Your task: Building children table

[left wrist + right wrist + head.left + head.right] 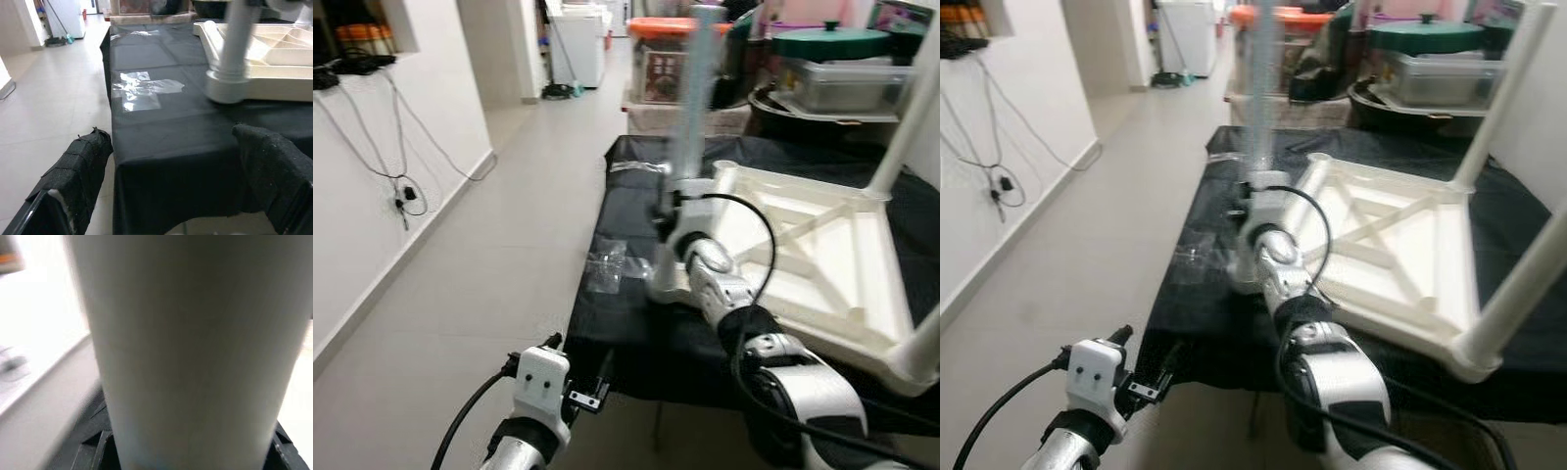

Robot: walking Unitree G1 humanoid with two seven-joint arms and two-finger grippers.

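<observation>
White table leg (693,98) is clenched by the right tool (668,201); tilted, it could jam in the near-left corner socket (226,87)

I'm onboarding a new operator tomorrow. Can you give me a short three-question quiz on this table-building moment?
1. True or false: the white tabletop lies upside down on the black cloth.
2. Which hand is at the upright leg? A) left hand B) right hand C) neither
3. Fill in: the clear plastic bag lies on the cloth near the edge on the robot's ____ side.

Key:
1. True; its ribbed underside faces up.
2. B; the right hand is at the leg's lower part, while the left hand hangs open, low before the cloth's edge.
3. left
</observation>
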